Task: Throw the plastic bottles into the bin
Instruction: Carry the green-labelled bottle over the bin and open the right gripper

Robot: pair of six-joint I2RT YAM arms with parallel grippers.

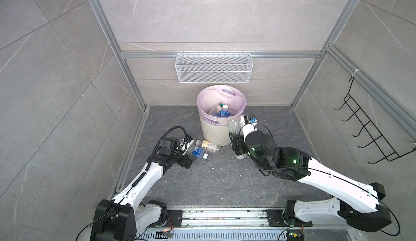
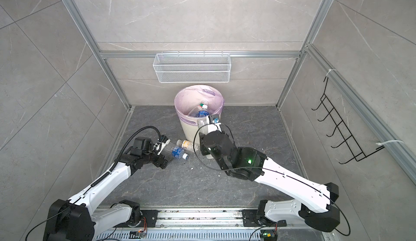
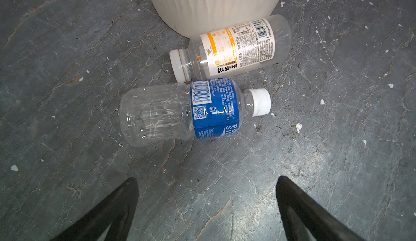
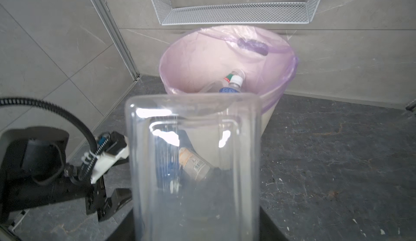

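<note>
The bin (image 1: 216, 129) (image 2: 191, 130) stands at the back of the dark floor, lined with a pale pink bag. Inside lie plastic bottles, one with a blue label (image 1: 223, 112) (image 4: 229, 90). My right gripper (image 1: 235, 142) (image 4: 195, 228) is shut on a clear bottle (image 1: 233, 125) (image 4: 195, 161), held beside the bin's front right rim with its base toward the bin. On the floor in front of the bin lie a blue-labelled bottle (image 1: 199, 152) (image 3: 191, 111) and a yellow-and-white-labelled one (image 1: 208, 145) (image 3: 236, 48). My left gripper (image 1: 188, 161) (image 3: 207, 179) stands open just short of the blue-labelled bottle.
A white wire mesh basket (image 1: 213, 68) hangs on the back wall above the bin. A black hook rack (image 1: 369, 125) is fixed to the right wall. Aluminium frame posts (image 1: 135, 89) mark the corners. Small white flecks (image 3: 299, 127) dot the floor.
</note>
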